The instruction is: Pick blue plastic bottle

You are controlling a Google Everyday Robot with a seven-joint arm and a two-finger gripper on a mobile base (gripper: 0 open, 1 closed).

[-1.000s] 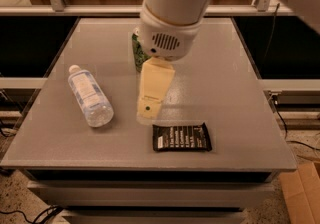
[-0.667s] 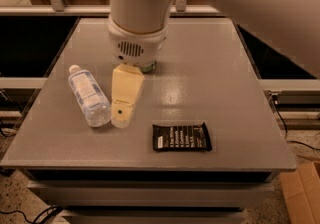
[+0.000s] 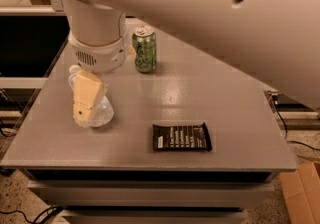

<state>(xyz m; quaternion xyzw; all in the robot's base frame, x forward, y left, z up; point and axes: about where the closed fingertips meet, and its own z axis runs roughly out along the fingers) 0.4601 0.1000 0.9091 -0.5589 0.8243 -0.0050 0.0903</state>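
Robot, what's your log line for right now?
hand: right over blue plastic bottle, left side of table | bottle: lying down | green can: upright, behind | black packet: flat, near front edge

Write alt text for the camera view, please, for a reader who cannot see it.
The robot's gripper hangs over a clear water bottle lying at the left of a grey table, hiding most of it. A green can stands upright farther back, and a black packet lies flat near the front edge.
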